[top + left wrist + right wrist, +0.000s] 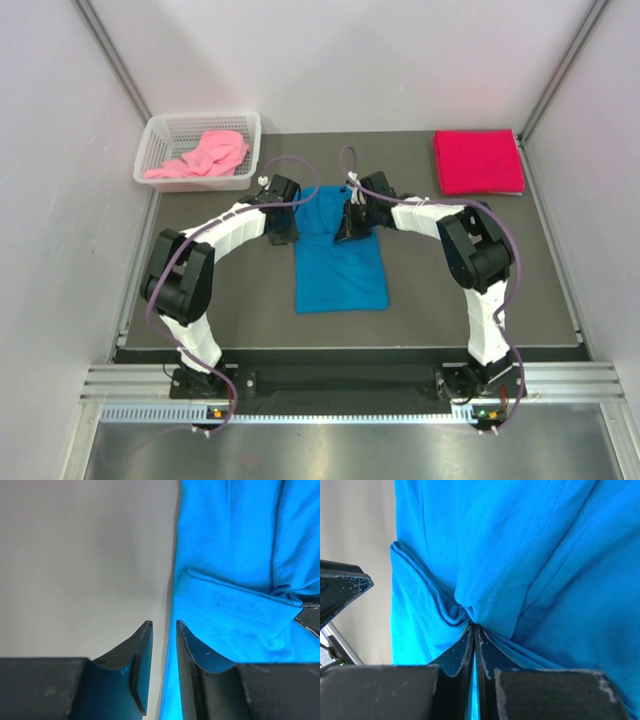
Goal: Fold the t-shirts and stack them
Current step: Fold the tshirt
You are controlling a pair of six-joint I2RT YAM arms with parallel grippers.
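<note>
The bright blue t-shirt [340, 262] lies on the dark mat in the middle, folded into a long strip. My right gripper [352, 226] sits on its upper part; in the right wrist view [475, 626] its jaws are closed on a bunched pinch of the blue t-shirt [520, 555]. My left gripper [283, 226] is at the shirt's left edge. In the left wrist view [164, 625] its jaws stand narrowly apart, straddling the edge of the blue t-shirt [235, 555]. The crimson t-shirt [478, 162] lies folded at the back right. The pink t-shirt [205, 155] lies crumpled in the basket.
A white mesh basket [160, 135] stands at the back left corner. Grey walls and metal posts close in the mat on three sides. The aluminium rail with both arm bases runs along the near edge [330, 382].
</note>
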